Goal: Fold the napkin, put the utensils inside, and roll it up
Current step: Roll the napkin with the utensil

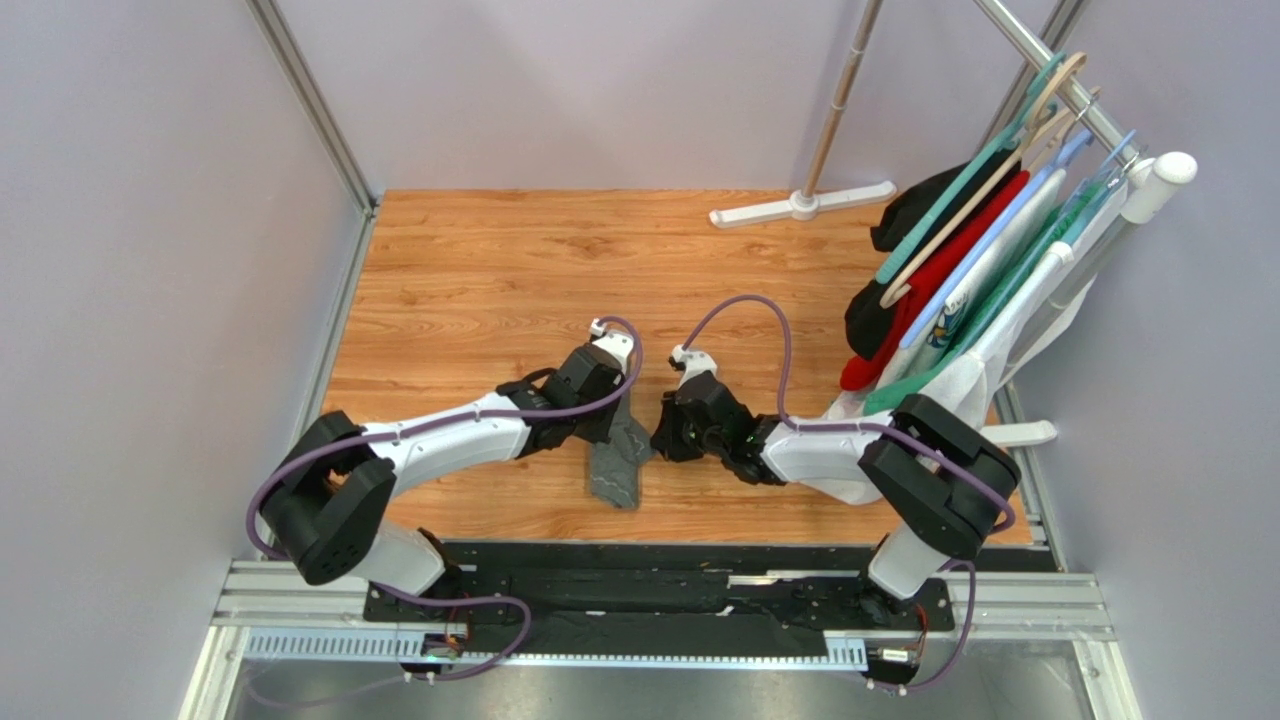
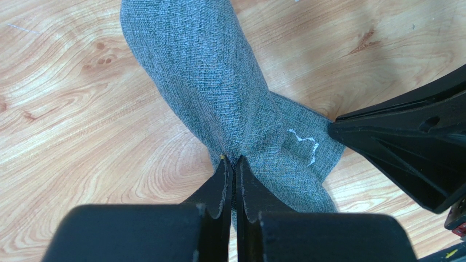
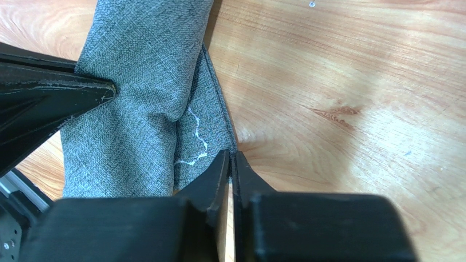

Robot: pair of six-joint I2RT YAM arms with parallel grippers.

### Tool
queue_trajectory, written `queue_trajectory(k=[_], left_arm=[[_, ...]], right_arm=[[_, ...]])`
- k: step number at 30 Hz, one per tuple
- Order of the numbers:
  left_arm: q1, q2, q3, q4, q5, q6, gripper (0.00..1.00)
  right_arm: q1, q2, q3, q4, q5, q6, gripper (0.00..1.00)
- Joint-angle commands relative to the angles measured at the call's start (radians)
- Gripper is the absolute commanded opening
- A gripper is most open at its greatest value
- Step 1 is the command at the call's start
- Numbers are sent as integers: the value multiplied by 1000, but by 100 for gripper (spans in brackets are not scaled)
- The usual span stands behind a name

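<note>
The dark grey napkin [image 1: 619, 465] lies on the wooden table as a narrow rolled bundle between the two arms. In the left wrist view the napkin [image 2: 202, 65] runs away from me, and my left gripper [image 2: 232, 159] is shut with a pucker of its cloth pinched at the tips. In the right wrist view my right gripper [image 3: 231, 155] is shut on the napkin's [image 3: 137, 109] stitched side edge. Seen from above, the left gripper [image 1: 625, 426] and right gripper [image 1: 663, 437] are close together near the bundle's middle. The utensils are hidden.
A rack of red, black, teal and white garments on hangers [image 1: 969, 270] stands at the table's right edge, close behind the right arm. A white stand base [image 1: 804, 204] lies at the far edge. Grey walls and metal posts [image 1: 319, 113] enclose the table [image 1: 481, 270].
</note>
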Motion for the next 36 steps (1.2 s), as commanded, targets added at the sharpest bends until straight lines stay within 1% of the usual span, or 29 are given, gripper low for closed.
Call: queue_trajectory(k=[1, 3, 6, 8, 10, 11, 12, 14, 16, 18, 19, 20, 22, 24, 28, 32, 33, 36], left_arm=[[4, -2, -3, 44, -5, -9, 0], [5, -1, -1, 46, -5, -11, 0], [5, 9, 0, 46, 8, -18, 0], [7, 15, 5, 47, 20, -24, 0], [7, 18, 3, 55, 30, -35, 0], [7, 19, 6, 55, 37, -38, 0], [5, 21, 6, 55, 37, -41, 0], [5, 24, 9, 52, 38, -46, 0], [5, 22, 8, 55, 43, -49, 0], [7, 22, 9, 58, 47, -52, 0], [5, 22, 11, 61, 55, -52, 0], [5, 24, 12, 61, 58, -52, 0], [8, 25, 11, 70, 70, -57, 0], [14, 25, 3, 79, 81, -63, 0], [27, 30, -9, 101, 97, -66, 0], [65, 33, -20, 112, 121, -64, 0], [74, 30, -29, 118, 127, -63, 0], [97, 15, -40, 127, 121, -57, 0]], right_arm=[[-1, -62, 54, -170, -3, -46, 11], [-1, -125, 71, -204, 5, -51, 22], [13, -188, 86, -222, 2, -55, 34], [52, -210, 92, -218, 18, -46, 45], [89, -208, 111, -205, 41, -31, 50], [123, -204, 123, -198, 49, -26, 59], [137, -181, 146, -187, 55, -19, 63], [183, -155, 172, -170, 81, -11, 68], [212, -98, 219, -165, 138, -12, 70], [254, -54, 259, -196, 187, -17, 71], [269, -17, 282, -205, 248, -20, 71], [290, -1, 292, -214, 273, -14, 71], [313, 11, 283, -178, 319, -14, 71], [346, 3, 252, -123, 337, -5, 71], [378, -18, 243, -110, 402, -5, 71], [387, -65, 232, -153, 448, 6, 71], [387, -90, 226, -185, 459, 12, 71], [389, -137, 201, -231, 499, 38, 71]])
